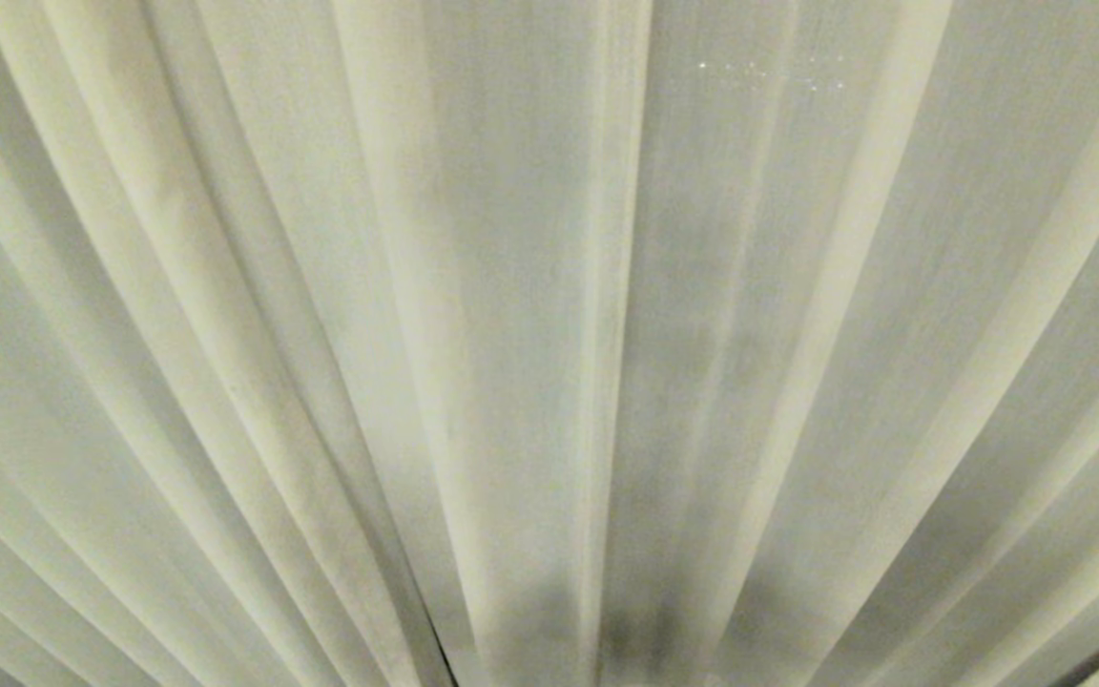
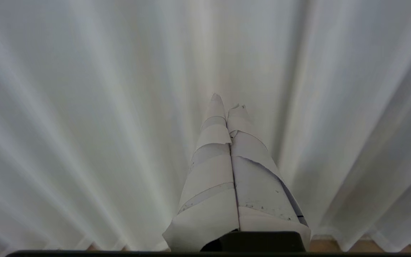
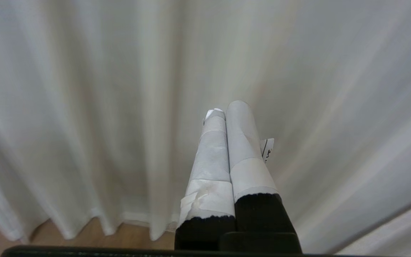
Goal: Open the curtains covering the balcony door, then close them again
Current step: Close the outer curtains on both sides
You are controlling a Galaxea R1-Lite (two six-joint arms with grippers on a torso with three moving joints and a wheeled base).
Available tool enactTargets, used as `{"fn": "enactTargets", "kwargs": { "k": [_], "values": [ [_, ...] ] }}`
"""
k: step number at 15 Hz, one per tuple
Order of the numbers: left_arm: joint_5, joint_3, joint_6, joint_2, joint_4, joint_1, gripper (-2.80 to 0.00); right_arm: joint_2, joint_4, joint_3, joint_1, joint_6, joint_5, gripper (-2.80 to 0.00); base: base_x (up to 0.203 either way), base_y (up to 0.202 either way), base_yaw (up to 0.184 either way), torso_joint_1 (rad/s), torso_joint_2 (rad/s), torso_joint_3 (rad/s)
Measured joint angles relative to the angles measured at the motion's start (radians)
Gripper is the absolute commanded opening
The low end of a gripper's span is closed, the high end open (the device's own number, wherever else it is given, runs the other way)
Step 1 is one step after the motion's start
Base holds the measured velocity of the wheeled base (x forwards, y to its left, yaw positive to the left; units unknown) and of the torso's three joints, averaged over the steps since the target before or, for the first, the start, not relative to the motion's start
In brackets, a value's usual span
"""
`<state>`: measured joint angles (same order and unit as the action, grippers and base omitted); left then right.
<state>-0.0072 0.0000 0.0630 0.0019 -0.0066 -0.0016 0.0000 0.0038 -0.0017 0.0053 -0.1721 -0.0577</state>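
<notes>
Though drawn across everything, curtains [image 1: 549, 343], balcony door wholly hidden.

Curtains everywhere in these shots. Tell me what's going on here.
The robot faces the curtains, which are drawn across and fill the head view, so the balcony door behind them is hidden. Nothing is being handled yet. The left gripper and the right gripper, both with tape-wrapped fingers, are shut and empty, pointing toward the fabric near its bottom hem, where a strip of wooden floor shows. Neither arm appears in the head view. Opening has not started.
</notes>
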Motion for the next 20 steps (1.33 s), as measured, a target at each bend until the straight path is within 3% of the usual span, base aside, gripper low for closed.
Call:
{"fn": "enactTargets", "kwargs": {
  "k": [10, 13, 20],
  "values": [
    [0.001, 0.0, 0.012, 0.0, -0.001, 0.001, -2.8, 0.0, 0.0, 0.0, 0.0, 0.0, 0.0, -2.8, -0.168, 0.176, -0.002, -0.001, 0.0, 0.002],
    [0.003, 0.0, 0.005, 0.0, -0.001, 0.002, -2.8, 0.0, 0.0, 0.0, 0.003, 0.0, 0.001, -2.8, 0.052, 0.141, -0.003, 0.008, 0.0, 0.001],
    [0.007, 0.0, -0.001, 0.0, 0.0, 0.0, -2.8, 0.0, -0.001, 0.0, 0.0, 0.0, -0.001, -2.8, 0.185, 0.188, 0.0, 0.004, 0.0, 0.002]
  ]
}}
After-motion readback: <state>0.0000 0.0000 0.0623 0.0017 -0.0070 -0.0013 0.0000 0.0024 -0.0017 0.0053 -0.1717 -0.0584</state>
